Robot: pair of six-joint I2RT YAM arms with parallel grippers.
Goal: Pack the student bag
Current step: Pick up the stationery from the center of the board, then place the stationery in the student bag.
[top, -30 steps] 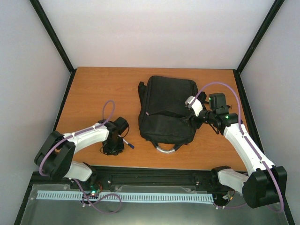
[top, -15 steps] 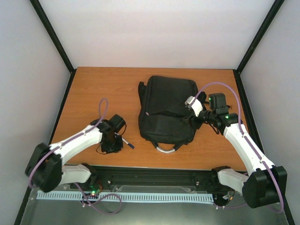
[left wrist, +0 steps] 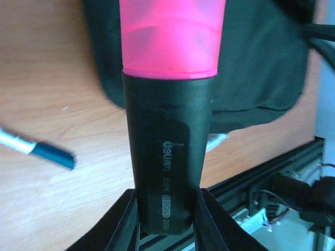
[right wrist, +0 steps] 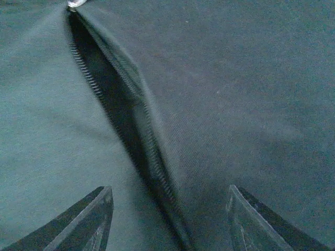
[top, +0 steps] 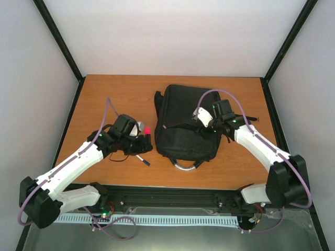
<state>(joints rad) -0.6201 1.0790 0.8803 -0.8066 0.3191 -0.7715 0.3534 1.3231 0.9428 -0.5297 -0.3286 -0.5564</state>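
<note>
The student bag lies flat on the table, a black backpack with its grey loop handle toward me. My left gripper is just left of the bag, shut on a highlighter with a black body and a pink cap that points at the bag. My right gripper hovers over the bag's upper right part. In the right wrist view its jaws stand open on either side of a partly open zip in the bag's fabric.
A pen with a blue tip lies on the wooden table below the left gripper, and it shows again as the pen at the left of the left wrist view. A black frame rail runs along the near table edge.
The left arm has lifted the highlighter off the table and swung it right toward the bag. The right gripper has moved from the bag's right edge down and a little left, over the zip.
</note>
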